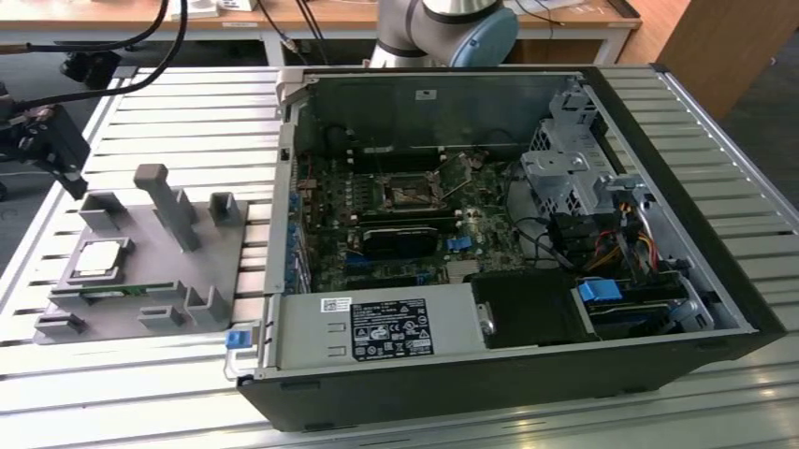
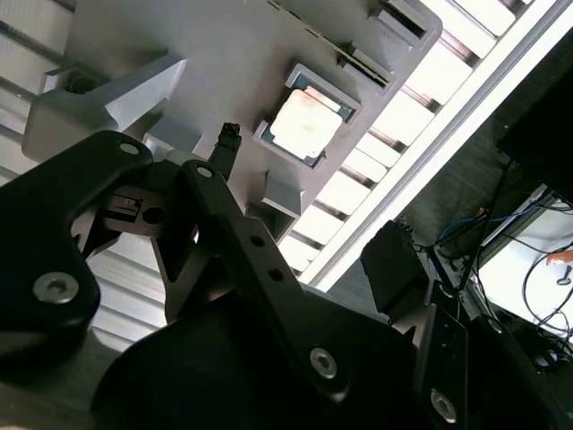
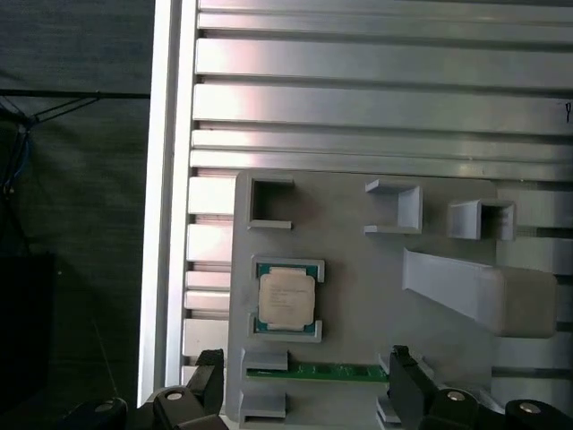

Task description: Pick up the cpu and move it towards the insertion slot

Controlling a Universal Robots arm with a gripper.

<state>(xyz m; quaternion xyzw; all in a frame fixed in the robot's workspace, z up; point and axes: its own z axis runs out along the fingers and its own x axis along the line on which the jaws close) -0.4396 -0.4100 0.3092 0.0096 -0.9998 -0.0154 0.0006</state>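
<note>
We see flat square silver-lidded cpu [image 3: 286, 300] lid-up in grey plastic fixture [image 3: 358, 305], no long axis; black gripper [image 3: 306, 358] near, fingers spread, empty.

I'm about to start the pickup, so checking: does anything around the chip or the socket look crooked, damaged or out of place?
Nothing stands out. The chip lies flat and square in its pocket on the grey fixture, and the socket looks unobstructed.

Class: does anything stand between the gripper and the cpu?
Nothing visible does. In the first wrist view the cpu lies uncovered in the grey fixture, and the open gripper hovers apart from it.
</note>
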